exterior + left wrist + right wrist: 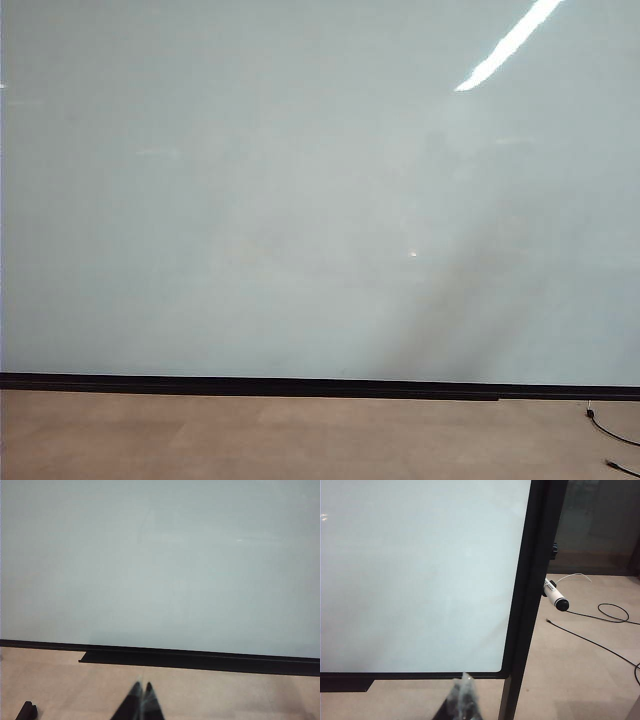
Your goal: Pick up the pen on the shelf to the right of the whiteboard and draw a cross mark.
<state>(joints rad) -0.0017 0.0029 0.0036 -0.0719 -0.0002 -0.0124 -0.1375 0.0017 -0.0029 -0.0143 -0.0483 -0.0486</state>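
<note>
Before the blank whiteboard point(300, 200), the left tool point(141, 686) hangs low with fingers pressed together, clear of the board's black lower strip. Right of it, the right tool point(462, 687) is likewise pressed together and empty. Beyond the board's right frame, the pen point(555, 596) juts out; a clean pickup likely means spreading the right tool first and meeting the barrel squarely.

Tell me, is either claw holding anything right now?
Nothing. Left claw and right claw are both shut and empty; the pen sits unheld beside the whiteboard.
</note>
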